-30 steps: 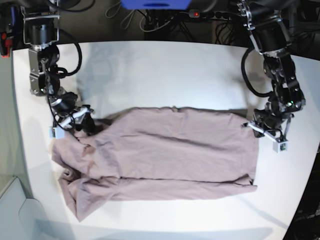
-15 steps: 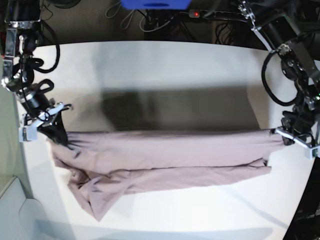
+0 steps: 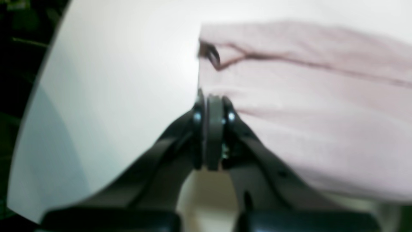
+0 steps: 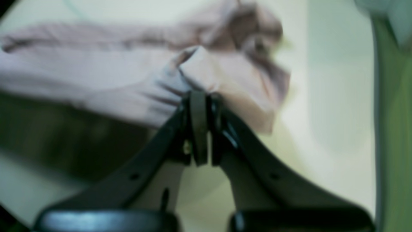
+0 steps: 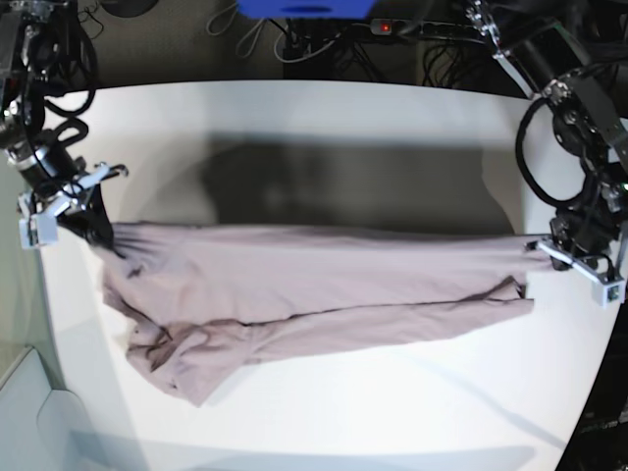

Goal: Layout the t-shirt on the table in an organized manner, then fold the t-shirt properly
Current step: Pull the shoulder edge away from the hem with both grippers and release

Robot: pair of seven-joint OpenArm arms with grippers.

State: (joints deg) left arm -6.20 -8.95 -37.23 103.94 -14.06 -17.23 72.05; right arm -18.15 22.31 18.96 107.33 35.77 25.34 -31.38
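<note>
T-shirt pinched at both ends. Left gripper clenched on shirt edge, cloth running right of fingers; blurry view. Right gripper clenched on bunched fold, cloth spreading up and left from tips. Base view: right gripper grips shirt's left end, left gripper grips its right end. Upper edge pulled taut btwn them, raised, dark shadow on table behind. Lower part sags onto table; crumpled end w/ sleeve lies at lower left near table edge.
</note>
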